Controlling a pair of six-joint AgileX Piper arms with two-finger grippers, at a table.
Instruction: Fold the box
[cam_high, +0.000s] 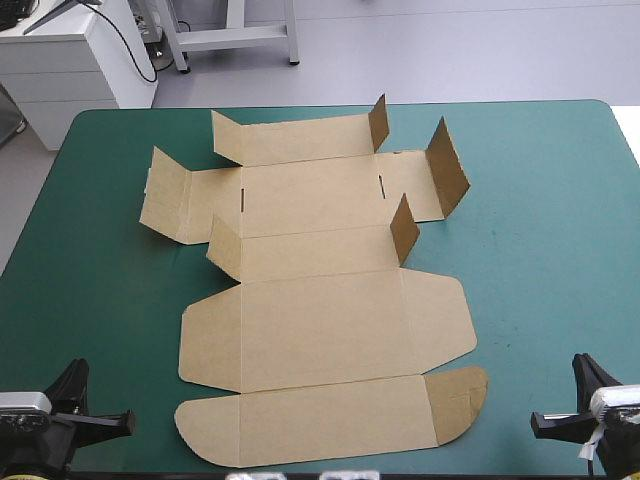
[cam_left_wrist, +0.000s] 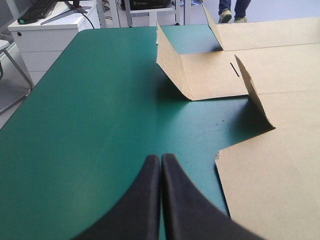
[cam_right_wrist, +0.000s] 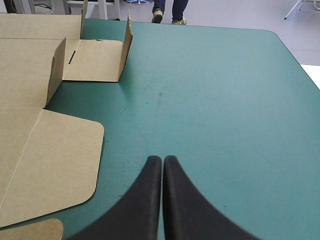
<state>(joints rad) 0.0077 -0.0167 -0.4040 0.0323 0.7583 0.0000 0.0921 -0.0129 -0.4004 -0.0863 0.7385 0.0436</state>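
Note:
The brown box (cam_high: 320, 300) lies spread in the middle of the teal-green table, mostly flat, with several small side flaps standing up at its far half. Its lid panel and rounded tuck flap (cam_high: 330, 420) point toward the near edge. My left gripper (cam_left_wrist: 161, 161) is shut over bare cover near the front left corner, the box's (cam_left_wrist: 280, 170) edge a little off to its side. My right gripper (cam_right_wrist: 163, 161) is shut too, near the front right corner, with the box (cam_right_wrist: 45, 155) lying apart from it. In the high view only the arms' ends show at the bottom corners.
Bare teal-green cover (cam_high: 540, 250) stretches on both sides of the box. A white cabinet (cam_high: 70, 55) stands beyond the far left corner of the table. The table's far edge (cam_high: 330, 105) runs just behind the box's raised flaps.

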